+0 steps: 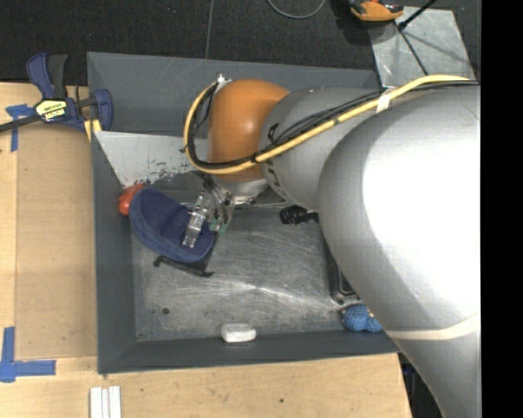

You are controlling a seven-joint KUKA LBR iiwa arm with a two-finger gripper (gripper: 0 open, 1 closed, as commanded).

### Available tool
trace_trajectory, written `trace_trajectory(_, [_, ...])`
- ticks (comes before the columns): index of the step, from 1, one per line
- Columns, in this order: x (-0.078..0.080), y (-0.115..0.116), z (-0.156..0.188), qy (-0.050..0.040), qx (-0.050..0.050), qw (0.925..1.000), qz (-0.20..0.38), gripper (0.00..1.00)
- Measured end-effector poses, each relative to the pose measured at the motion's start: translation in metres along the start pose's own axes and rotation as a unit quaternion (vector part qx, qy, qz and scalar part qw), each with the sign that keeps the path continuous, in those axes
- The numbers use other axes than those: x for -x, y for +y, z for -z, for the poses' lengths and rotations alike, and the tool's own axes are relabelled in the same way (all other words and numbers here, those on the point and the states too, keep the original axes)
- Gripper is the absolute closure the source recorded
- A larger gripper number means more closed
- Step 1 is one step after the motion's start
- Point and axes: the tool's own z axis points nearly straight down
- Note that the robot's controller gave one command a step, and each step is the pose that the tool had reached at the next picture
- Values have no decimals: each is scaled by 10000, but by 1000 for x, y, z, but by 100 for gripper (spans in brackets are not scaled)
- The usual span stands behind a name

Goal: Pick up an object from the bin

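While my tool (198, 227) hangs over the blue cloth (157, 220) at the bin's (114, 286) left, I cannot tell its grip

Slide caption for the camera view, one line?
Tool over a dark blue cloth at the bin's left side.

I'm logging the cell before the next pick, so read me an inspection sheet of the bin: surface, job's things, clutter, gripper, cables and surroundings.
Surface: grey bin floor, scuffed, with dark specks by the back-left wall.
Job's things: dark blue soft thing at the bin's left, its right edge under the gripper.
Clutter: orange-red thing against the blue one's left side; small white piece at the front wall; small blue thing front right beside the arm; small black thing mid-bin.
Grippers: gripper low over the blue thing; a hold cannot be told.
Cables: yellow cable looped round the orange wrist cover.
Surroundings: dark surface behind the bin.
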Motion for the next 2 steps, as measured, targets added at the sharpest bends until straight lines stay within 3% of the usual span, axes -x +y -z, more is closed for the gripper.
trace_trajectory(1, [2, 0, 64, -59, 28, 10000, 16, 100])
trace_trajectory(2, [3, 1, 84, -51, 20, 10000, 33, 100])
